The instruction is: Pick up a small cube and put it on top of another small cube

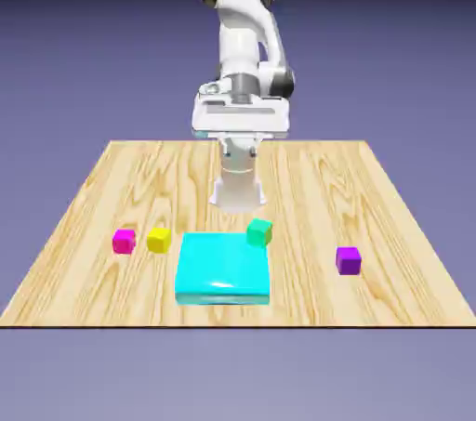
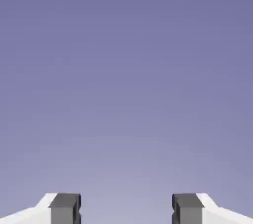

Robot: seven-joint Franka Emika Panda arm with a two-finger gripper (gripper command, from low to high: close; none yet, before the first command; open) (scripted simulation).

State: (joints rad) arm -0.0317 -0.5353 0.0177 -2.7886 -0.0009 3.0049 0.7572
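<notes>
Pink cube [image 1: 124, 242]: stood on the table [image 1: 307, 303], near the yellow cube [image 1: 159, 240].
Gripper [image 2: 126, 209]: was empty, its fingers apart.
Approach: needed pointing downward, then centring over pink, with fingers lowered carefully so that yellow was not pushed.

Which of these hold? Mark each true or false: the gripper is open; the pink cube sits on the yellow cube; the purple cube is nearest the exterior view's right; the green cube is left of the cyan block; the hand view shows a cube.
1. The gripper is open. True.
2. The pink cube sits on the yellow cube. False: they stand apart.
3. The purple cube is nearest the exterior view's right. True.
4. The green cube is left of the cyan block. False: it's at its far right corner.
5. The hand view shows a cube. False: only backdrop and fingers.
</notes>
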